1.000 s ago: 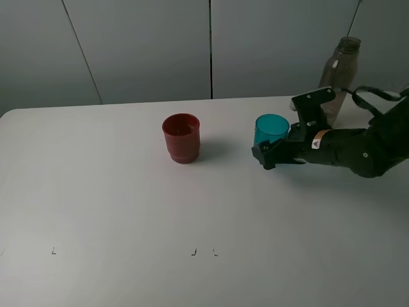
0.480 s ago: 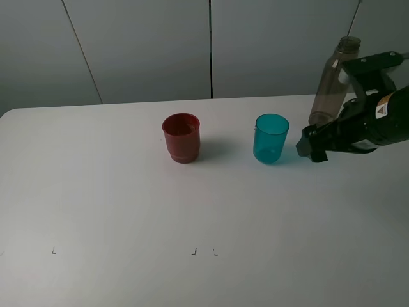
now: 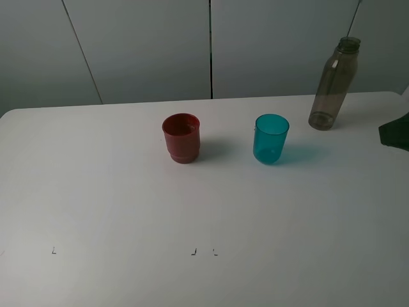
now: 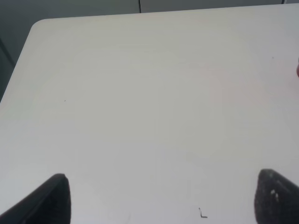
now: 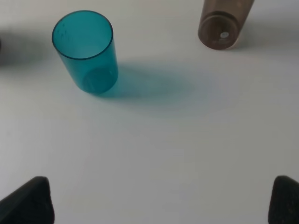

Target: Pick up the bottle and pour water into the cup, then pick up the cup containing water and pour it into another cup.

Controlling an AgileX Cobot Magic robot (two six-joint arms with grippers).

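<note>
We see a big white table (image 3: 128, 204) from a camera up high. 3 things stand on it, all upright and all apart from each other.

The red cup (image 3: 181, 137) stands near the middle of the table, a little toward the back. The teal cup (image 3: 271, 137) stands at 3 o'clock from the red cup, with a clear gap of bare table between them. We can see through the teal cup, and it throws a soft blue shadow on the table. The bottle (image 3: 333, 84) is tall, thin and smoky brown. It stands at about 1 o'clock from the teal cup, close to the back edge of the table. It has no cap on top.

At the right edge of the high view only a small dark bit of the right arm (image 3: 395, 133) shows, at 3 o'clock from the teal cup and well away from it.

The right gripper (image 5: 161, 198) hangs over bare table. Its 2 dark fingertips (image 5: 29, 200) sit wide apart at the low corners of the right wrist view, and nothing is between them. From there we look at the teal cup and the foot of the bottle, both standing free.

The left gripper (image 4: 163, 198) is also spread wide, with only white table between its fingertips (image 4: 46, 200). It holds nothing. A small black mark (image 4: 202, 214) is drawn on the table there
</note>
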